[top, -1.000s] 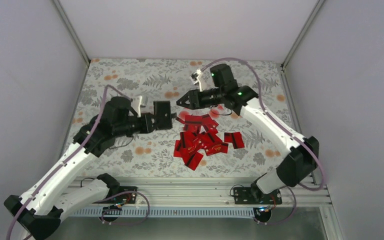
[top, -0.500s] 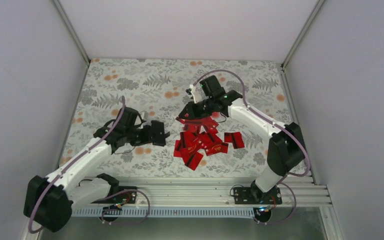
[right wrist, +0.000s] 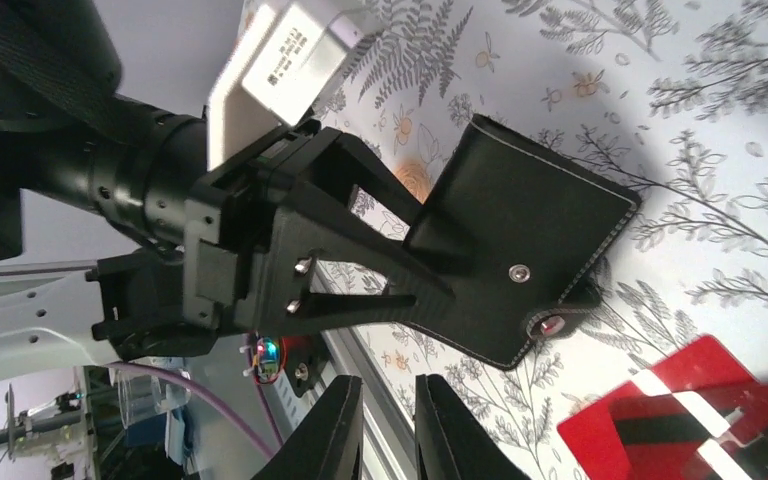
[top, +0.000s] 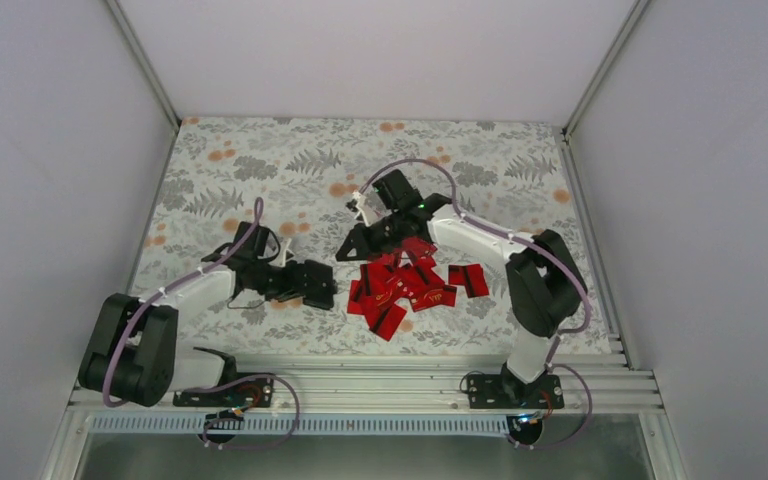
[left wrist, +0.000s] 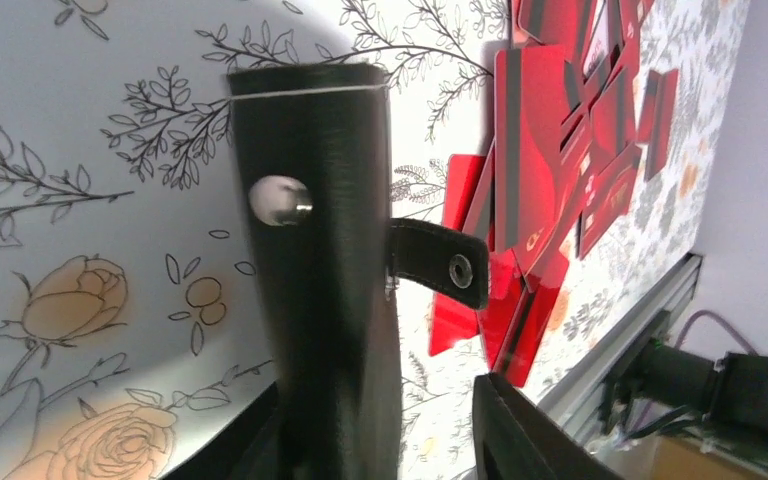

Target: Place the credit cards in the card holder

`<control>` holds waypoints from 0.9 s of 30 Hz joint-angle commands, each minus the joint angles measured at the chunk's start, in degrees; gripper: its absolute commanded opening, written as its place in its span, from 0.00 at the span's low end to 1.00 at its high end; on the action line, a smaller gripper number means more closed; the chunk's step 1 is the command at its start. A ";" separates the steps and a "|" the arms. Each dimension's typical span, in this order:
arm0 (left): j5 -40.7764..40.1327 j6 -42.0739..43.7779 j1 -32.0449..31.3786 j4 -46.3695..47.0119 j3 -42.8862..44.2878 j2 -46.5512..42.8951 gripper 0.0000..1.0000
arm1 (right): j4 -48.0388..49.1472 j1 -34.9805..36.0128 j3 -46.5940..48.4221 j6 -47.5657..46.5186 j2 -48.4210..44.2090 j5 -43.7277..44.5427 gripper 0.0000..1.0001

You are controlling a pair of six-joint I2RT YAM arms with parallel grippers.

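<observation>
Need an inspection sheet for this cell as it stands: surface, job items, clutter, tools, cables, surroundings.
Surface: table covered in a floral print.
Job's things: credit cards lie on the table in a loose, overlapping red pile. The card holder is folded, left of the pile, with its snap tab undone. Its inside is hidden.
Clutter: nothing seen.
Grippers: left tool straddles the card holder, jaws open with a gap on one side. Right tool is at the pile's far left corner, fingers nearly together, nothing seen between them.
Cables: purple cables loop along both arms.
Surroundings: white walls on three sides; metal rail at the near edge.
</observation>
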 commanded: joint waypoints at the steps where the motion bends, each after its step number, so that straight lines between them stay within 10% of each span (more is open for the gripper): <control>1: -0.20 1.29 0.39 -0.43 1.01 0.71 0.51 | 3.80 2.93 1.25 0.96 4.59 -2.31 0.15; 8: -11.38 2.92 0.39 -14.25 7.81 -1.79 0.98 | 3.89 4.44 2.51 0.28 7.88 -2.67 0.14; 11: -15.98 2.22 -0.12 -19.31 10.37 -3.85 1.00 | 3.86 5.44 3.18 -0.11 8.55 -2.59 0.14; 20: -20.33 -4.77 -4.87 -17.56 8.04 -7.81 0.43 | -0.75 8.21 9.92 -0.53 12.63 2.44 0.15; 27: -19.19 -12.35 -6.25 -10.29 2.16 -6.16 0.24 | -8.58 9.74 16.83 3.77 18.76 12.84 0.11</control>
